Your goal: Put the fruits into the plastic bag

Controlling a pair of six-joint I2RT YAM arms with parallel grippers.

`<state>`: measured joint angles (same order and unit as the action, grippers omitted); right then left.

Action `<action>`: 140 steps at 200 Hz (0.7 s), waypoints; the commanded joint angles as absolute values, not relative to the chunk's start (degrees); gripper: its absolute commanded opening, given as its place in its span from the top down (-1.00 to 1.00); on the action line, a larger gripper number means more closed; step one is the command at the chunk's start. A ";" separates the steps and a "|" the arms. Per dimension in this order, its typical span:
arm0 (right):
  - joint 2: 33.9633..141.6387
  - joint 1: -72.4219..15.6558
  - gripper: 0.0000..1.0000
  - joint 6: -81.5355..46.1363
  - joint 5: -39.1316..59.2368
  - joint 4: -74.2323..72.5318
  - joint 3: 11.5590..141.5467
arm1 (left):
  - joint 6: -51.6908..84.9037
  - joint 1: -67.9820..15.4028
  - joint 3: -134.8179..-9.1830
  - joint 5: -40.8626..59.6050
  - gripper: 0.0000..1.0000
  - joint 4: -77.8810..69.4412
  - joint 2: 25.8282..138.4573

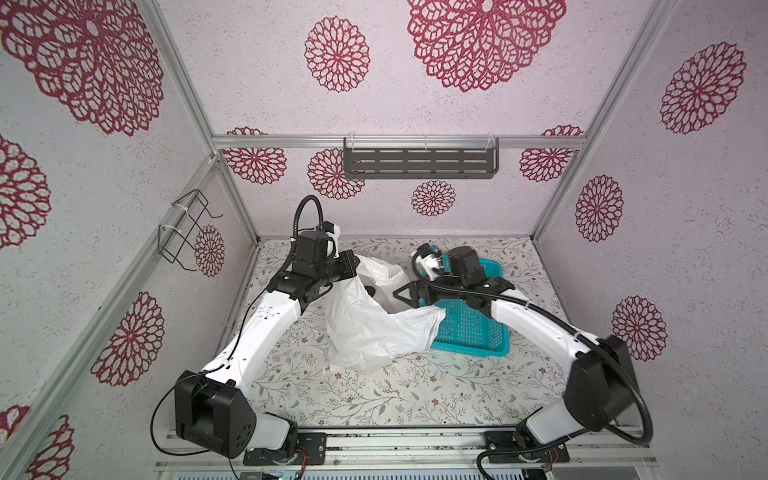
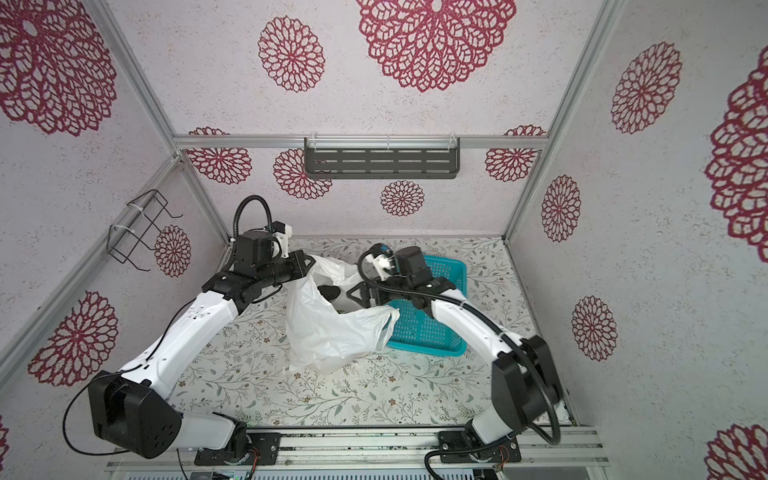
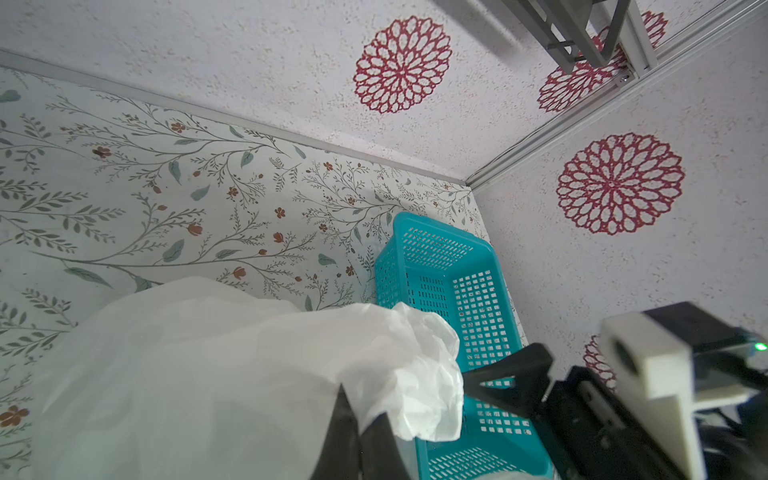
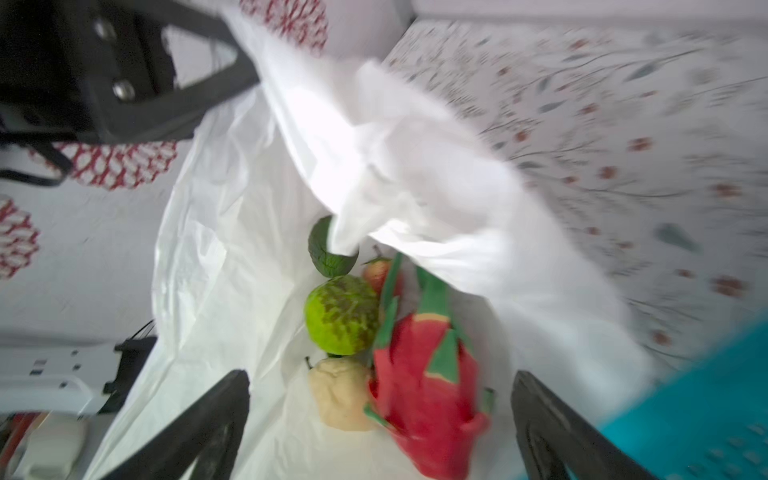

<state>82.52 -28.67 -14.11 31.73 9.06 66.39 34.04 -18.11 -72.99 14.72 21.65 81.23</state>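
The white plastic bag [image 1: 365, 332] [image 2: 328, 332] lies crumpled in mid-table, its mouth held up. My left gripper [image 1: 351, 266] [image 3: 357, 428] is shut on the bag's [image 3: 208, 374] upper edge. My right gripper [image 1: 405, 293] [image 4: 380, 376] hangs open over the mouth, touching nothing. Down inside the bag [image 4: 232, 257] lie the fruits: a dark green one [image 4: 328, 253], a bumpy light green one [image 4: 343, 316], a cream lumpy one [image 4: 340, 395] and a blurred red-and-green piece [image 4: 428, 382]. A small reddish fruit [image 4: 376, 270] shows behind them.
A teal perforated basket [image 1: 469, 328] [image 2: 424, 328] [image 3: 440, 270] stands right of the bag, under my right arm, with a bag handle draped over its rim. On the back wall hangs a grey slotted shelf [image 1: 419, 164], and a wire rack [image 1: 183, 232] on the left wall.
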 commanded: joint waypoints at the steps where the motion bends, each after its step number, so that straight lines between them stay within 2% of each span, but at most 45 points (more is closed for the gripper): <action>1: 72.71 -25.79 -0.98 -15.20 27.56 5.36 61.37 | 33.38 -17.84 -72.60 14.53 1.00 19.98 81.72; 30: 65.85 -21.84 -0.88 -16.98 30.15 7.14 53.85 | 33.74 -17.75 -72.51 15.05 1.00 19.48 82.57; 74: 63.33 -21.77 -0.69 -18.45 36.67 8.08 47.22 | 33.72 -17.60 -73.12 15.49 1.00 19.45 83.23; 140: 57.54 -21.79 -0.66 -18.94 35.91 10.62 41.24 | 33.55 -17.60 -73.61 16.08 1.00 19.77 83.86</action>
